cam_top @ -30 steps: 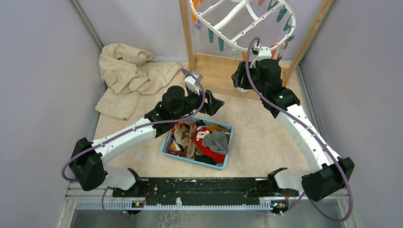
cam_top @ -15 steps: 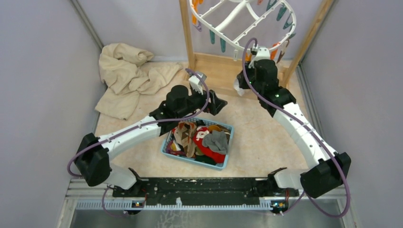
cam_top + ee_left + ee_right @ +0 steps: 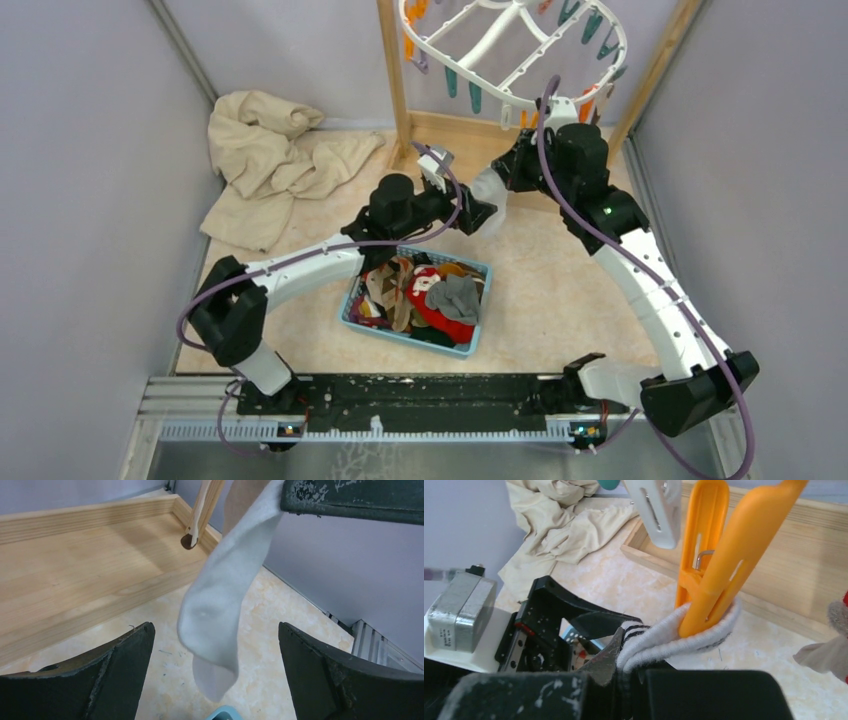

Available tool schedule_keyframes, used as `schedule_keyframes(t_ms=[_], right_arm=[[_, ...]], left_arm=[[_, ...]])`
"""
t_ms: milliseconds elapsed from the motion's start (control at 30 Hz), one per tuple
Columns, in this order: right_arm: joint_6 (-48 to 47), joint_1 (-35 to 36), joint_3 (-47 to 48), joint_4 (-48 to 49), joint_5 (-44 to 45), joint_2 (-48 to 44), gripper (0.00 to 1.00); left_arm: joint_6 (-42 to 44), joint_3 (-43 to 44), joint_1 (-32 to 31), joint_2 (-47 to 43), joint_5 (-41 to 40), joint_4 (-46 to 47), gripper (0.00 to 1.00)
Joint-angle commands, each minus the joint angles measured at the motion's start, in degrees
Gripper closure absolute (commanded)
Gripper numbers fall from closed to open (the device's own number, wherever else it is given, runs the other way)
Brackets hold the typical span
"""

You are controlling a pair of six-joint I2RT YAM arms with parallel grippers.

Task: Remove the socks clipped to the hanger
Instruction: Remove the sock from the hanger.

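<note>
The white hanger with orange and teal clips hangs from the wooden rack at the top. My right gripper is shut on the cuff of a white sock with black stripes. An orange clip still pinches that cuff. The sock's pale foot hangs down between the fingers of my left gripper, which is wide open and not touching it. From above, the right gripper sits just under the hanger's near rim, and the left gripper is below and left of it.
A blue basket full of mixed socks stands below the left gripper. The rack's wooden post and base tray are close behind. A beige cloth lies at the back left. Another sock hangs at the right.
My right gripper has shut on the white sock and stayed under the hanger. The left arm has reached forward and right, bringing its open fingers around the sock's hanging end.
</note>
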Motion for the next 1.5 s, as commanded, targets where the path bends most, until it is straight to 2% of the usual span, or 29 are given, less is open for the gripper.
schedule_keyframes(t_ms=[0, 167, 200, 267, 400, 433, 500, 567, 633, 733, 1000, 1167, 1300, 1467], right_arm=[[1.7, 0.6, 3.5, 0.0, -3.5, -1.8, 1.00], [2.7, 0.6, 2.5, 0.4, -5.2, -2.0, 1.00], [2.8, 0.6, 2.5, 0.5, -5.3, -2.1, 1.00], [2.8, 0.6, 2.4, 0.3, -5.3, -2.2, 1.00], [2.4, 0.6, 2.8, -1.1, -5.0, -2.6, 1.00], [2.4, 0.6, 3.0, -1.6, -4.9, -2.7, 1.00], [2.2, 0.6, 3.7, -2.9, -4.6, -2.7, 0.85], [1.7, 0.6, 4.7, -4.8, -3.5, -2.9, 0.75], [1.0, 0.6, 5.6, -6.5, -1.6, -3.2, 0.67], [0.0, 0.6, 6.9, -8.4, 2.3, -3.8, 0.64], [-1.1, 0.6, 10.4, -8.9, 5.9, -3.3, 0.62], [-1.0, 0.6, 8.9, -7.7, 6.3, -4.0, 0.60], [-1.2, 0.6, 9.6, -8.3, 6.2, -3.5, 0.59], [-1.4, 0.6, 9.1, -8.8, 7.0, -4.1, 0.52]], left_arm=[[-1.2, 2.6, 0.1, 1.9, 3.6, 9.4, 0.01], [-2.8, 7.3, 0.1, 6.0, 6.0, 9.8, 0.01], [-3.0, 7.8, 0.1, 6.9, 6.4, 9.9, 0.04], [-3.3, 9.3, 0.1, 8.0, 7.3, 9.1, 0.16], [-3.6, 10.6, 0.1, 8.8, 8.7, 7.0, 0.52], [-3.6, 10.8, 0.1, 8.7, 8.9, 6.6, 0.58], [-3.6, 10.7, 0.1, 8.4, 9.3, 5.8, 0.66], [-3.6, 10.2, 0.1, 7.7, 8.9, 5.4, 0.68], [-3.4, 9.9, 0.1, 7.1, 8.2, 4.8, 0.68], [-3.3, 9.5, 0.1, 6.6, 7.6, 4.4, 0.68], [-4.0, 9.1, 0.1, 6.7, 7.9, 5.0, 0.68], [-3.4, 9.8, 0.1, 7.3, 8.1, 4.0, 0.66], [-3.2, 8.9, 0.1, 6.4, 7.3, 3.8, 0.55], [-2.5, 7.5, 0.1, 4.5, 5.4, 1.8, 0.23]])
